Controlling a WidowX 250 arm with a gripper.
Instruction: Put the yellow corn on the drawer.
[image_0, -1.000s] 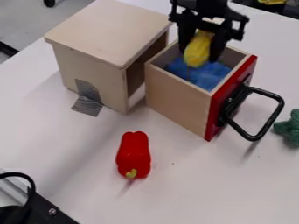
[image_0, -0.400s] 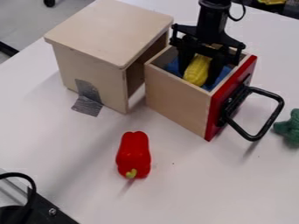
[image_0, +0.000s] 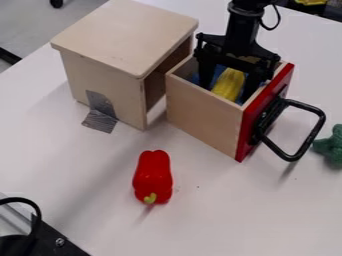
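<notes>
The black gripper (image_0: 229, 90) hangs down inside the pulled-out wooden drawer (image_0: 204, 112), its fingers open, one on either side of the yellow corn (image_0: 229, 84). A strip of blue shows between the left finger and the corn. The corn sits low in the drawer, tilted, over the blue lining (image_0: 218, 72); its lower end is hidden behind the drawer's near wall. The drawer has a red front with a black handle.
Left of the drawer stands the wooden cabinet (image_0: 123, 37), with grey tape at its base. A red pepper (image_0: 153, 176) lies on the table (image_0: 220, 215) in front. A green object (image_0: 330, 146) is at the right edge, and black equipment (image_0: 47, 237) at the lower left.
The gripper has gone down into the drawer with the corn, which now sits lower behind the near wall. The fingers have spread apart since the earlier frames.
</notes>
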